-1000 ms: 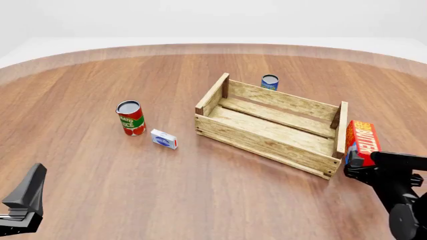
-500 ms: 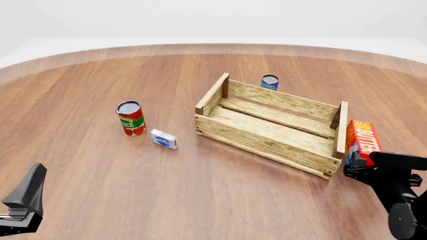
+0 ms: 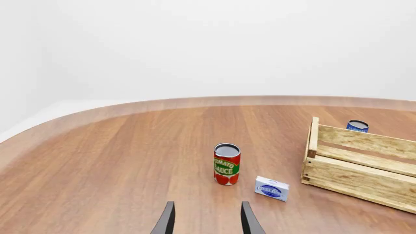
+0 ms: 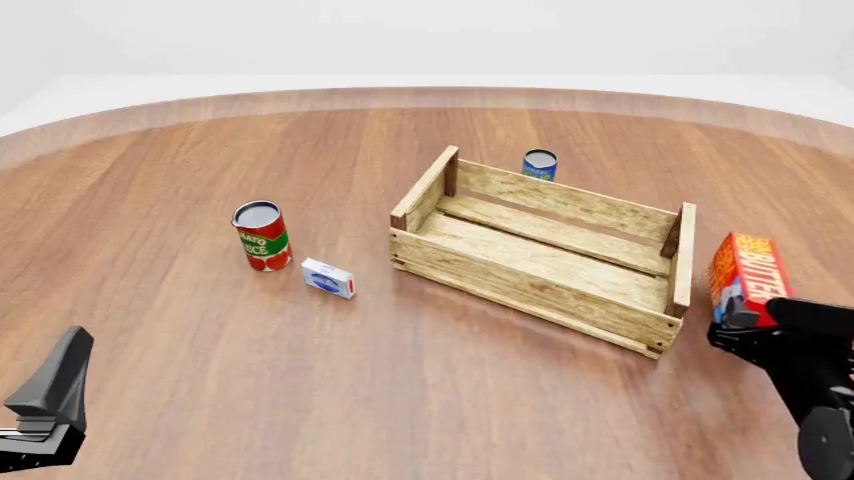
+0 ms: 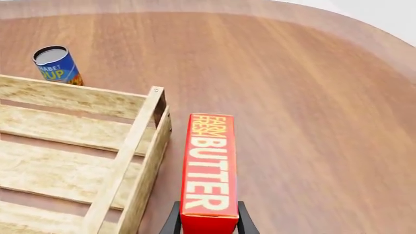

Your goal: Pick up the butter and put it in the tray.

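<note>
The butter (image 4: 747, 274), a red carton with orange-yellow lettering, sits just right of the tray's (image 4: 527, 288) right end board and apart from it. My right gripper (image 4: 738, 318) is shut on its near end. In the right wrist view the butter (image 5: 209, 165) stretches away from the gripper (image 5: 208, 220), running alongside the tray's end board (image 5: 133, 156). The tray, a light wooden slat crate, has nothing in it. My left gripper (image 4: 48, 398) is at the near left edge, far from both. Its fingers (image 3: 167, 220) are open with nothing between them.
A red tomato sauce can (image 4: 262, 236) stands left of the tray with a small white-blue box (image 4: 328, 278) beside it. A blue can (image 4: 539, 164) stands behind the tray's far wall. The wooden table (image 4: 400, 400) curves away at the back.
The butter has moved right, away from the tray's end board, and slightly up, together with my right gripper. The left arm has not moved.
</note>
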You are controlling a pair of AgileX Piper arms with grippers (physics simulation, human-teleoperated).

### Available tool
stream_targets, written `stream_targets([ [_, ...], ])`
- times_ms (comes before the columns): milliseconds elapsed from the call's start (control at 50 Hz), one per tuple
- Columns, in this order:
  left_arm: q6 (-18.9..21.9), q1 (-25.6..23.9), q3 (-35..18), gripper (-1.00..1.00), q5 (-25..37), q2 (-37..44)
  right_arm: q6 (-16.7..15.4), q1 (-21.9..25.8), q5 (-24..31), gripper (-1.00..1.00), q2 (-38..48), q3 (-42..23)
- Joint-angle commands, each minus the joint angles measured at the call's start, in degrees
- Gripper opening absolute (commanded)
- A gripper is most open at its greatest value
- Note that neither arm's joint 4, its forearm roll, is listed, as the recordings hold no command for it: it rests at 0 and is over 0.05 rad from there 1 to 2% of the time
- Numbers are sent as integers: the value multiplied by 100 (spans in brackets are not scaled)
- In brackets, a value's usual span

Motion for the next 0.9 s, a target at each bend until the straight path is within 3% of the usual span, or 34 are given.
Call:
stream_targets([
  [20, 0, 0, 0, 100, 0, 0, 150, -112, 364, -100, -787, 68],
  [540, 0, 0, 0, 100, 0, 0, 79, -33, 2535, -100, -3573, 128],
  [780, 0, 0, 0, 100, 0, 0, 30, 90, 3464, -100, -4478, -103],
  [900, 0, 0, 0, 100, 0, 0, -8, 178, 3674, -100, -4590, -217],
])
